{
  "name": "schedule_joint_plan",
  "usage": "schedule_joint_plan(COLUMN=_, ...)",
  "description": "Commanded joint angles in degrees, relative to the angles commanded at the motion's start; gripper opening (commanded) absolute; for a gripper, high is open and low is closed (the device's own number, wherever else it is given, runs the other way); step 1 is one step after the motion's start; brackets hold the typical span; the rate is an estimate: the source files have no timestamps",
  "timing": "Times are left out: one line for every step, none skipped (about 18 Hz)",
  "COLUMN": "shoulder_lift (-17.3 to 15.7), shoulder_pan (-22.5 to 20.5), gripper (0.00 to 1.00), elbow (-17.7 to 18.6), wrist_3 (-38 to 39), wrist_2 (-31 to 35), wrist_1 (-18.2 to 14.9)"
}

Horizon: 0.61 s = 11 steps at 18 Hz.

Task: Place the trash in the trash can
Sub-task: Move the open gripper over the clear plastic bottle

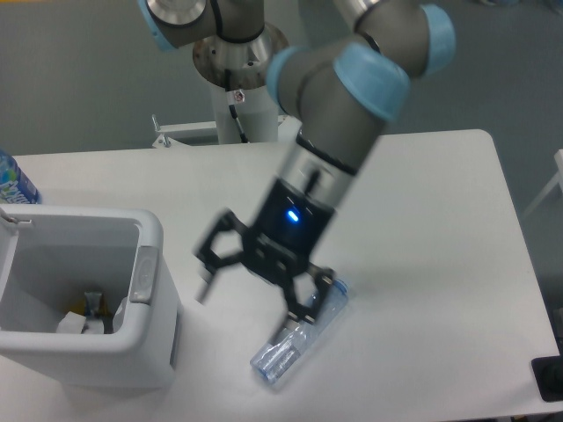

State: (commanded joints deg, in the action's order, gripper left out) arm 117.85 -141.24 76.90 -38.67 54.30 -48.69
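The crushed clear bottle [280, 355] with a bluish cap lies on the white table, right of the trash can. My gripper [247, 307] hovers open over the table between the can and the bottle. One fingertip is high above the bottle and the other points toward the can. Nothing is held between the fingers. The white trash can [148, 260] stands at the front left with its top open. Only small scraps [86, 313] show at its bottom. The crumpled white wrapper is hidden from view.
A bottle with a blue printed label [12, 181] stands at the far left edge behind the can. The arm's base column [237, 97] rises behind the table. A dark object [547, 378] sits at the table's front right corner.
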Motion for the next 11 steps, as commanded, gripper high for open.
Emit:
schedule_joint_plan(shoulder_lift=0.7, shoulder_pan=0.0, gripper=1.0, elbow=0.1, wrist_3=-0.3, wrist_2=1.0, wrist_1=-0.3)
schedule_joint_plan(shoulder_lift=1.4, shoulder_pan=0.0, gripper=1.0, elbow=0.0, wrist_3=-0.5, wrist_2=2.0, wrist_1=-1.0)
schedule_joint_plan(shoulder_lift=2.3, shoulder_pan=0.0, gripper=1.0, elbow=-0.2, wrist_3=-1.5, wrist_2=3.0, wrist_1=-1.7)
schedule_joint_plan(shoulder_lift=2.9, shoulder_pan=0.0, gripper=1.0, elbow=0.0, wrist_3=-2.8, wrist_2=4.2, wrist_1=-2.6)
schedule_joint_plan(shoulder_lift=3.7, shoulder_pan=0.1, gripper=1.0, elbow=0.4, wrist_3=-3.7, wrist_2=5.6, wrist_1=-3.7)
schedule_joint_plan(shoulder_lift=4.5, shoulder_pan=0.4, gripper=1.0, elbow=0.7, wrist_3=-4.5, wrist_2=7.6, wrist_1=-4.5)
schedule_joint_plan(shoulder_lift=5.0, shoulder_pan=0.8, gripper=1.0, elbow=0.9, wrist_3=-4.7, wrist_2=9.7, wrist_1=-5.4)
schedule_joint_plan(shoulder_lift=5.7, shoulder_pan=1.6, gripper=1.0, elbow=0.9, wrist_3=-4.8, wrist_2=11.3, wrist_1=-6.1)
schedule_joint_plan(shoulder_lift=6.3, shoulder_pan=2.3, gripper=1.0, elbow=0.9, wrist_3=-4.8, wrist_2=12.3, wrist_1=-6.3)
schedule_joint_plan(shoulder_lift=6.9, shoulder_pan=2.7, gripper=1.0, elbow=0.9, wrist_3=-4.8, wrist_2=13.3, wrist_1=-6.4)
schedule_joint_plan(shoulder_lift=7.5, shoulder_pan=3.2, gripper=1.0, elbow=1.0, wrist_3=-4.8, wrist_2=14.4, wrist_1=-6.4)
